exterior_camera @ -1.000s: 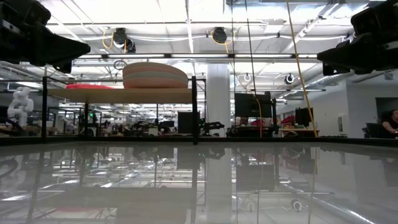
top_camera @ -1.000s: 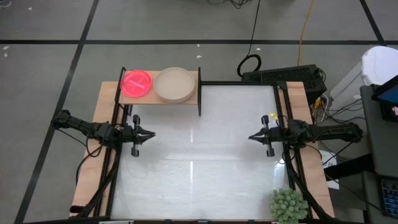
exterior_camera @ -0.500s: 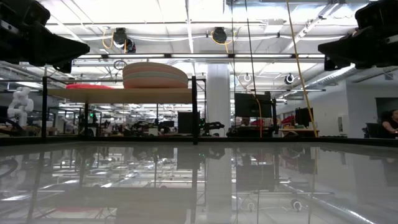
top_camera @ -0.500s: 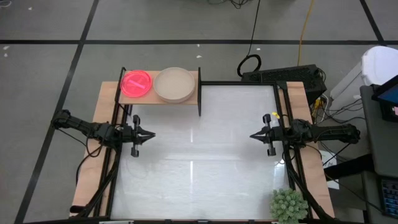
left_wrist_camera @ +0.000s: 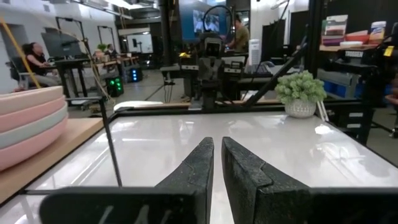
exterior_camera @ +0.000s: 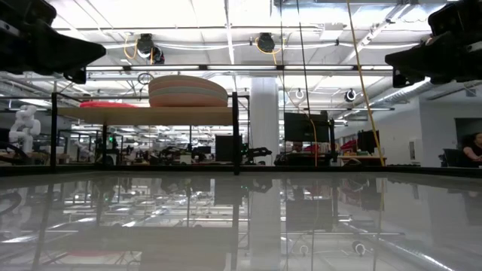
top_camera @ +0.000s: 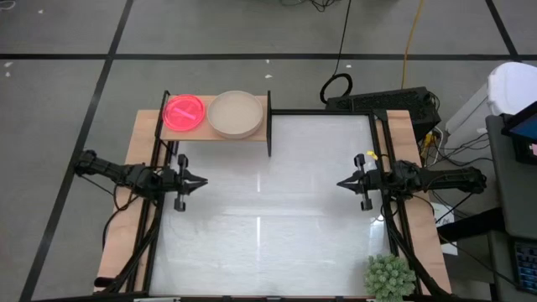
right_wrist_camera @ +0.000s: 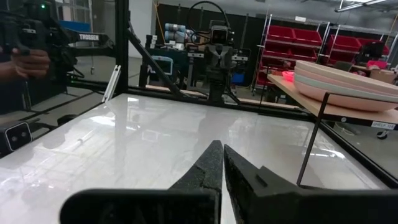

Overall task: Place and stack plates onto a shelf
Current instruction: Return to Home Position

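The light-wood shelf (top_camera: 214, 127) on its black frame stands at the table's far left corner. On it rest a stack of neon pink small plates (top_camera: 185, 112) and, to their right, a stack of larger beige, pink and grey plates (top_camera: 235, 114), which also shows in the low view (exterior_camera: 188, 91). My left gripper (top_camera: 205, 180) hovers shut above the table's left side, near of the shelf. My right gripper (top_camera: 339, 184) hovers shut above the right side. Both point toward the table's middle and hold nothing.
A spiky green plant (top_camera: 389, 275) in a pot stands at the table's near right corner. The white tabletop (top_camera: 268, 210) lies between the two grippers. A black post of the shelf frame (top_camera: 269, 126) stands at the shelf's right end. People show in the room beyond.
My left arm has risen slightly. My right arm has risen a little. Both grippers stay shut. The plates have not moved.
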Robot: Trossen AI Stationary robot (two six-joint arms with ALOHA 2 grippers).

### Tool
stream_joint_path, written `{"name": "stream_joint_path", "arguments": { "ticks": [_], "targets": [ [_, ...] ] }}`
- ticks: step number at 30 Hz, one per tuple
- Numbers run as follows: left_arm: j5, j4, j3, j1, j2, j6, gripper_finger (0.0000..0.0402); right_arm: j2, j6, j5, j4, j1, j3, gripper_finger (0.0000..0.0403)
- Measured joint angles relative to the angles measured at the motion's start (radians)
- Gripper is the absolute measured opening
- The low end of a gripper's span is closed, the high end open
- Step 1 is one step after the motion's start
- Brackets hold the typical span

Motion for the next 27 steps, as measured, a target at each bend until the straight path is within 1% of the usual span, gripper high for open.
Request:
{"name": "stream_joint_path", "arguments": {
  "ticks": [7, 12, 17, 23, 27],
  "targets": [
    [0.001, -0.001, 0.000, 0.052, 0.000, 0.008, 0.0039, 0.000, -0.002, 0.000, 0.002, 0.000, 0.000, 0.0000],
    [0.076, -0.006, 0.000, 0.093, 0.000, 0.007, 0.0039, 0.000, -0.002, 0.000, 0.003, 0.000, 0.000, 0.0000],
    [0.103, -0.009, 0.000, 0.130, 0.000, 0.012, 0.0039, 0.000, -0.002, 0.000, 0.004, 0.000, 0.000, 0.0000],
    [0.110, -0.009, -0.001, 0.160, 0.000, 0.009, 0.0039, 0.000, -0.002, 0.000, 0.005, 0.000, 0.000, 0.0000],
    [0.169, -0.009, -0.002, 0.172, 0.000, 0.000, 0.0039, 0.000, -0.002, 0.000, 0.005, 0.000, 0.000, 0.0000]
  ]
}}
